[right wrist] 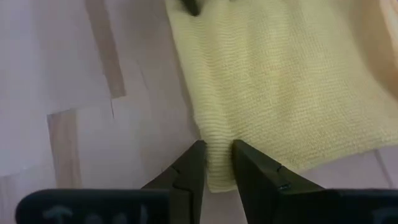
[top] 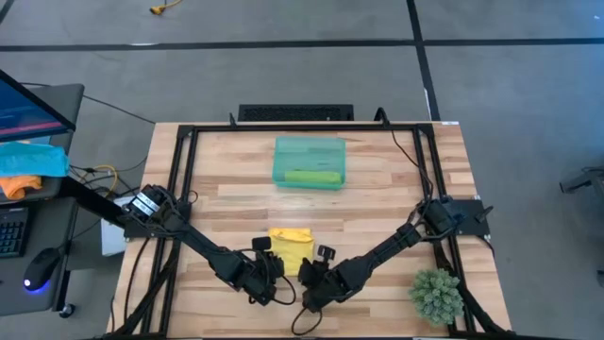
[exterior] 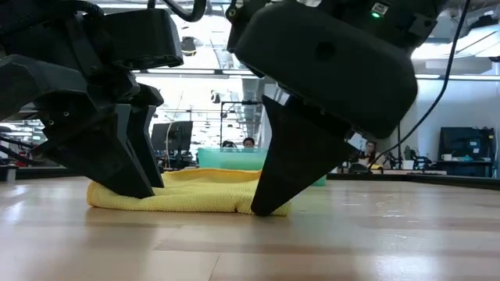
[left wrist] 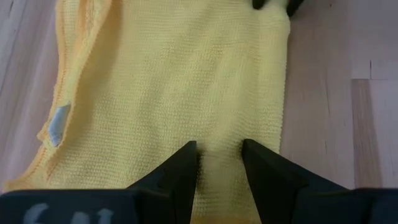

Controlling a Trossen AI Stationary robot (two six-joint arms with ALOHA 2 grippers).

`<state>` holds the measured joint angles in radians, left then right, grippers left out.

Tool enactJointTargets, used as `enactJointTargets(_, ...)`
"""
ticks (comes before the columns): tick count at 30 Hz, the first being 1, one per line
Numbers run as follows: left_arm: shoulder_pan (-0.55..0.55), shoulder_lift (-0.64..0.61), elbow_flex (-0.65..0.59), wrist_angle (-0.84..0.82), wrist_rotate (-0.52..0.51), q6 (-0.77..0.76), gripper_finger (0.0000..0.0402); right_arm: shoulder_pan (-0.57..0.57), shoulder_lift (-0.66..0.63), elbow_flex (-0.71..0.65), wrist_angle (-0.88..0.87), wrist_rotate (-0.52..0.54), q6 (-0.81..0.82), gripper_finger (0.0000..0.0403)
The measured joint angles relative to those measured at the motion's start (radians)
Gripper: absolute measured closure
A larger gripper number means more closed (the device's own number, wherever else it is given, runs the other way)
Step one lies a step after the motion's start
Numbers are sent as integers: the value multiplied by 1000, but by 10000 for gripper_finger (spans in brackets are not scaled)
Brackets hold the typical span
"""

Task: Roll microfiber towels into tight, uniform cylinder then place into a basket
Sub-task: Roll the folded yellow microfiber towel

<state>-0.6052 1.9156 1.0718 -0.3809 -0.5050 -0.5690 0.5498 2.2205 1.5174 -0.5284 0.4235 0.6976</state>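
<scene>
Yellow towel (top: 292, 247): lies flat on the wooden desk (top: 377, 198) near its front edge, between the two arms; the low view shows it as a low folded layer with a thicker rounded edge on one side.
Left hand (left wrist: 219, 163): at the towel's near edge, fingers (left wrist: 180, 171) pressed down with a narrow strip of yellow cloth between them; it is not grasping the yellow towel at that edge.
Right hand (right wrist: 216, 163): at the towel's other near corner, just beside the left hand, its fingers (right wrist: 189, 171) part open around a small fold of the cloth; it is also not grasping the yellow towel.
Towel label (left wrist: 60, 122): small pale tag on the hem, well away from the left hand's fingers.
Green towel (top: 311, 177): rolled into a cylinder, lying inside the basket along its front side.
Basket (top: 309, 147): translucent teal, on the desk towards the back, well apart from the yellow towel.
Plant (top: 436, 295): small green tuft at the desk's front right corner.
Off the desk: blue and orange cloths (top: 28, 165) on a side stand to the left.
</scene>
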Motion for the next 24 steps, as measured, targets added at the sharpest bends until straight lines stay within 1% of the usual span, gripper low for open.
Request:
enactJointTargets(8,-2,0,3,-63,0,19,274,8,-1,8,-34,-11,26,327)
enactJointTargets(16,-2,0,5,-69,13,45,274,10,-1,9,-48,-13,26,364)
enactJointTargets(20,-1,2,31,-85,25,53,274,22,0,5,-12,-3,-20,365)
enactJointTargets(24,-4,3,50,-86,48,57,274,32,2,5,11,-8,-24,343)
